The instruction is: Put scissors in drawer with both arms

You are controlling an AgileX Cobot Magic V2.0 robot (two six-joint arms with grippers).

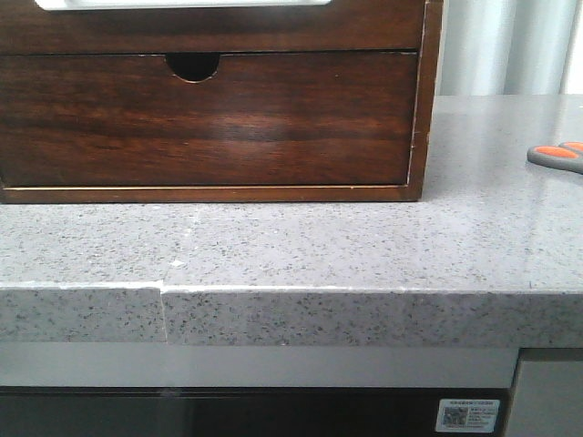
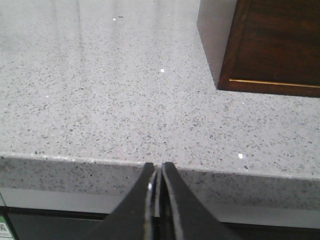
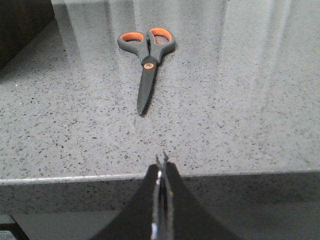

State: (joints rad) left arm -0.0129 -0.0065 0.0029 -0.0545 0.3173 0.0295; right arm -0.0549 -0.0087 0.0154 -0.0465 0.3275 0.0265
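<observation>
Toward the right edge of the speckled grey stone desk (image 1: 364,246) lie the small scissors with grey plastic handles lined in bright orange (image 3: 146,57), blades closed and flat on the surface, well apart from the dark glossy wooden box (image 1: 209,100). Only the handle tips show at the front view's right border. On the box, the wide shallow drawer with the plain dark brown front (image 1: 209,25) looks closed, above a taller front with a half-round finger notch (image 1: 193,66). The right hand (image 3: 161,165) hangs at the desk's front edge, fingers pressed together, roughly lined up with the scissors, likely to reach them. The left hand (image 2: 156,172), likewise pressed together and holding nothing, sits at the front edge near the box's left corner, probably placed to pull the drawer.
</observation>
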